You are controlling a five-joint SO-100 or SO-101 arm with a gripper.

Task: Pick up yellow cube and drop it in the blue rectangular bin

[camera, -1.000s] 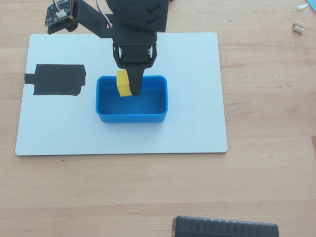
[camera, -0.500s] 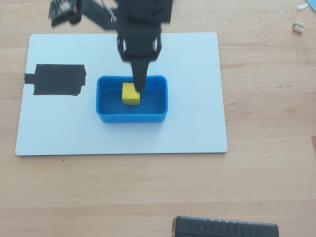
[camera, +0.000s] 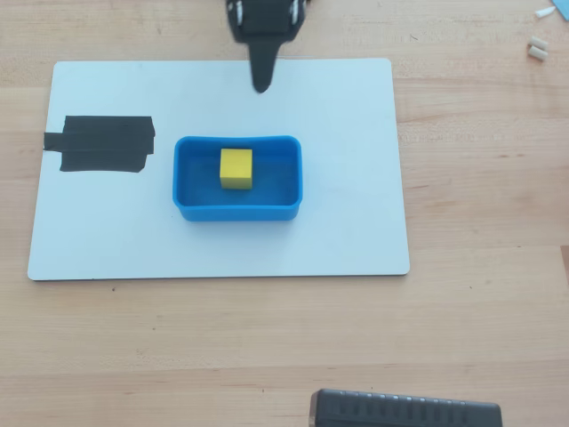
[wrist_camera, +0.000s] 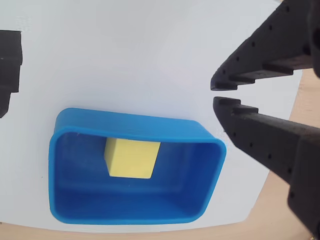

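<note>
The yellow cube (camera: 236,167) lies inside the blue rectangular bin (camera: 236,213), on its floor near the middle. In the wrist view the cube (wrist_camera: 131,157) rests toward the far wall of the bin (wrist_camera: 130,212). My gripper (camera: 260,84) is at the top of the overhead view, apart from the bin and over the white board. In the wrist view the gripper (wrist_camera: 216,93) enters from the right; its jaws are together with only a sliver between the tips, and it holds nothing.
The bin stands on a white board (camera: 338,231) on a wooden table. A black tape patch (camera: 102,144) is on the board's left side. A black device (camera: 404,411) lies at the bottom edge. Small white pieces (camera: 537,46) lie at top right.
</note>
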